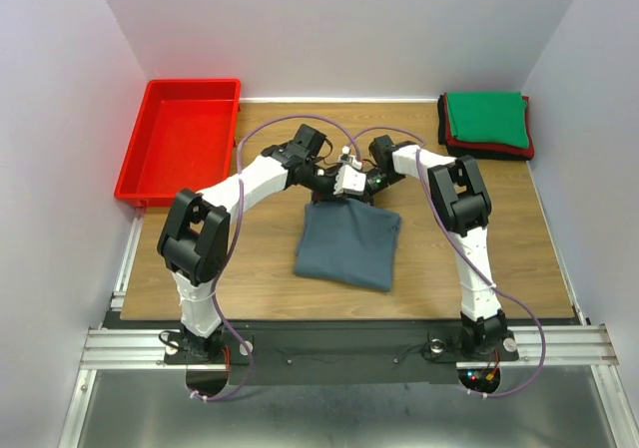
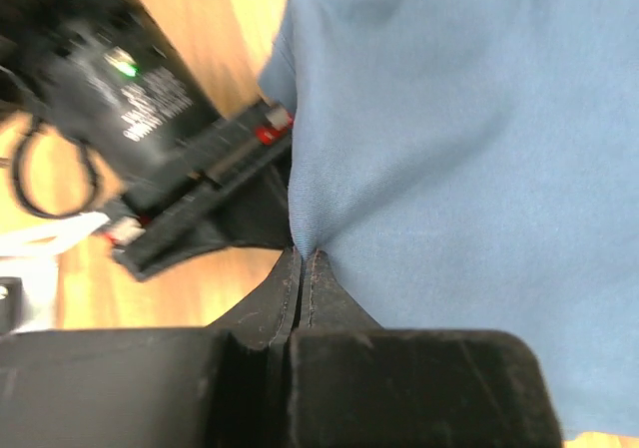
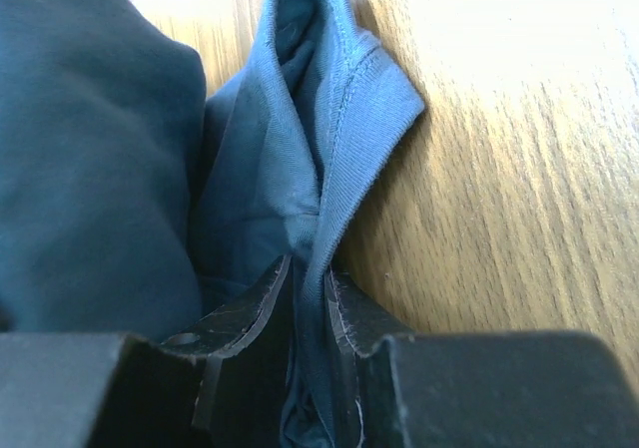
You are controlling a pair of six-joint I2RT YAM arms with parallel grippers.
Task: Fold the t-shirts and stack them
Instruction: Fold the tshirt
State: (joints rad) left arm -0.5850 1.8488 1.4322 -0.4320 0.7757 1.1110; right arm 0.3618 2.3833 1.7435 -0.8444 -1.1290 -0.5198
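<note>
Slate-blue t-shirt (image 1: 347, 246) lies dead centre, its twelve o'clock edge pinched twice: left gripper (image 2: 303, 260) clamped on a thin fold, right gripper (image 3: 310, 273) biting the hem. Risk: that slim left pinch slips mid-lift, and the fold lands crooked.

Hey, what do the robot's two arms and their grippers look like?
Both the left arm and right arm have white links, chunky black joint housings and thin purple cables looping alongside. The left gripper and right gripper have matte black tapered fingers.
</note>
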